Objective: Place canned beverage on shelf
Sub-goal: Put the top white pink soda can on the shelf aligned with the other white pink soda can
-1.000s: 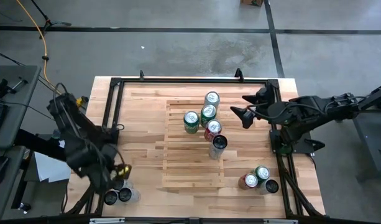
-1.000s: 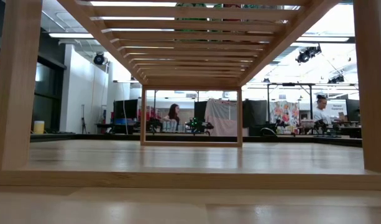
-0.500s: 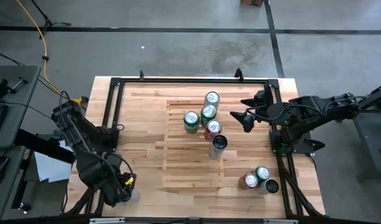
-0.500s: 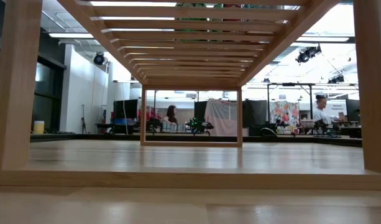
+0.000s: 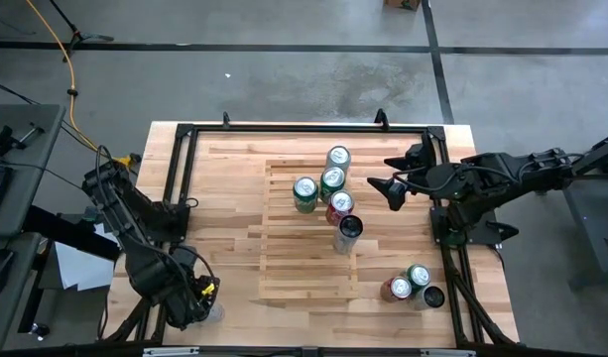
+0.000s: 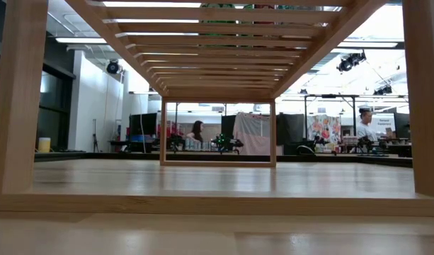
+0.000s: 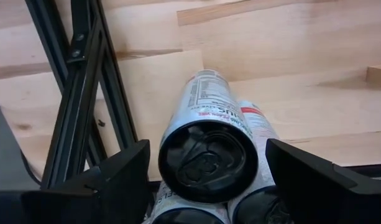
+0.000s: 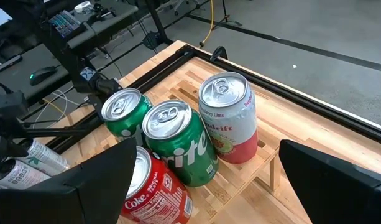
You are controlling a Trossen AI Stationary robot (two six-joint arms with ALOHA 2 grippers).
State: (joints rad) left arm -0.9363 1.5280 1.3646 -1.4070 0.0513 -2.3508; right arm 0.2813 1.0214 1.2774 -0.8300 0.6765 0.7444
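Note:
Several slim cans stand huddled at the table's near left corner. My left gripper (image 5: 192,300) is over them, open, its two fingers on either side of a slim can with a black top (image 7: 207,163), with gaps showing on both sides. The slatted wooden shelf (image 5: 304,260) stands mid-table and carries a green can (image 5: 304,192), a Sprite can (image 8: 178,140), a white-and-red can (image 8: 227,118), a red Coke can (image 8: 154,186) and a slim dark can (image 5: 348,233). My right gripper (image 5: 386,188) is open and empty at the shelf's right edge, pointing at those cans.
Three more cans (image 5: 413,285) stand at the table's near right corner. A black metal frame (image 7: 84,81) runs along the table's edges, close beside the slim cans. The low view looks under the shelf's slats (image 6: 217,42) into the room, where people sit far off.
My left gripper has gone toward the table's near edge and down over the slim cans at the near left corner, and it now covers them in the high view. It has kept still for the last half second.

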